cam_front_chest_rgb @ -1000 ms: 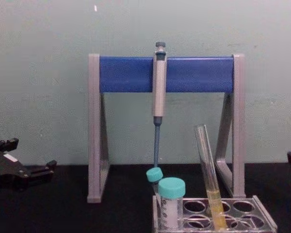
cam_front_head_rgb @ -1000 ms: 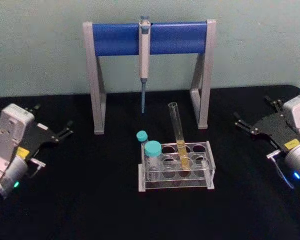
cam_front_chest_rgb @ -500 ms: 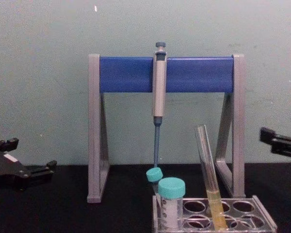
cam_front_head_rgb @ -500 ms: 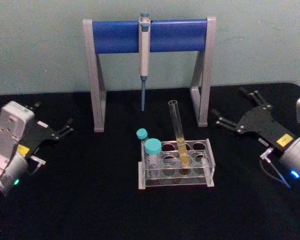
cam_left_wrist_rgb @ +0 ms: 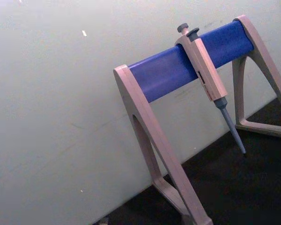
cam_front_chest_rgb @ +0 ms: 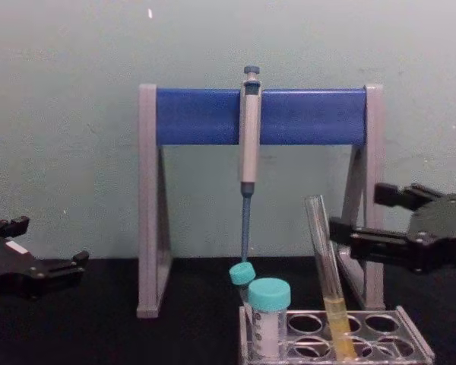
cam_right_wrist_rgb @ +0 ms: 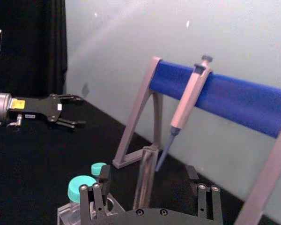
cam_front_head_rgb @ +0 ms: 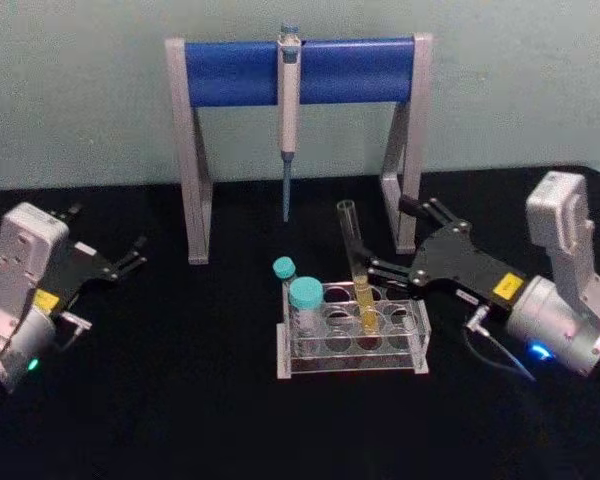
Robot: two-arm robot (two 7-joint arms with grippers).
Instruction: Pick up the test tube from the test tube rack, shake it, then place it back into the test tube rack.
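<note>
While our right gripper (cam_front_head_rgb: 385,235) hangs spread wide at 3 o'clock of the test tube (cam_front_head_rgb: 356,262), its near fingertip (cam_front_head_rgb: 380,268) sits beside the glass. The tube leans in the test tube rack (cam_front_head_rgb: 350,366), with teal-capped vials (cam_front_head_rgb: 304,296) close at its 9 o'clock and a leg of the pipette stand (cam_front_head_rgb: 405,150) at 1 o'clock. Our left gripper (cam_front_head_rgb: 108,232) rests with fingers parted, far off at 9 o'clock across black table (cam_front_head_rgb: 180,400).

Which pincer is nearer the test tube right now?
Right. The right pincer, open, sits just beside the test tube on its right; the left pincer rests far off to its left.
</note>
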